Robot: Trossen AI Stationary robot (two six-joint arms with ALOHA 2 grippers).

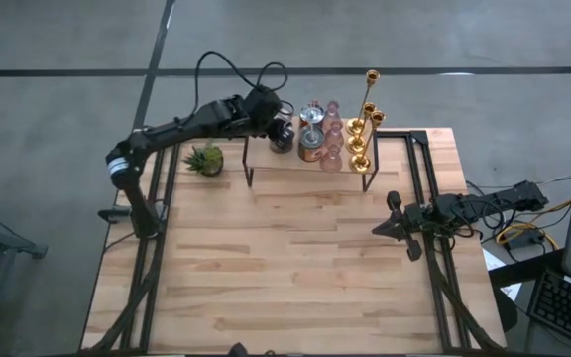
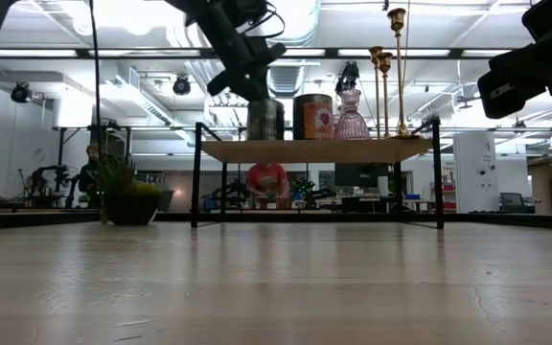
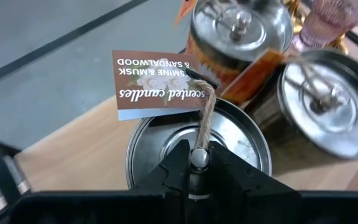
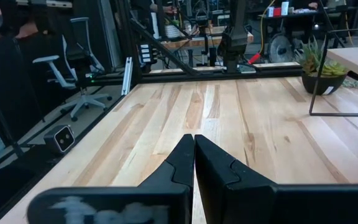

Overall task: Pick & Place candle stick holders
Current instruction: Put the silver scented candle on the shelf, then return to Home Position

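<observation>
On a low wooden shelf (image 1: 310, 175) at the table's far edge stand gold candle stick holders (image 1: 365, 119), pink glass ones (image 1: 331, 135) and silvery lidded tins (image 1: 311, 139). My left gripper (image 3: 197, 155) reaches over the shelf's left end and is shut on one silvery tin (image 3: 197, 134), which carries a brown "scented candles" tag (image 3: 160, 84). Two more tins (image 3: 241, 31) (image 3: 328, 93) stand right beside it. My right gripper (image 4: 194, 140) waits shut above the table's right side, holding nothing. My left gripper pinches the small knob (image 3: 197, 159) at the middle of the tin's lid between its two fingertips. The fingers come slanting down from the table's left. The tin stays upright below them, and in the low view its bottom (image 2: 264, 137) is at the shelf top.
A small spiky green potted plant (image 1: 205, 159) stands on the table just left of the shelf. The shelf's black metal legs (image 1: 250, 169) reach down to the table. Bare wood lies between the shelf and the near edge.
</observation>
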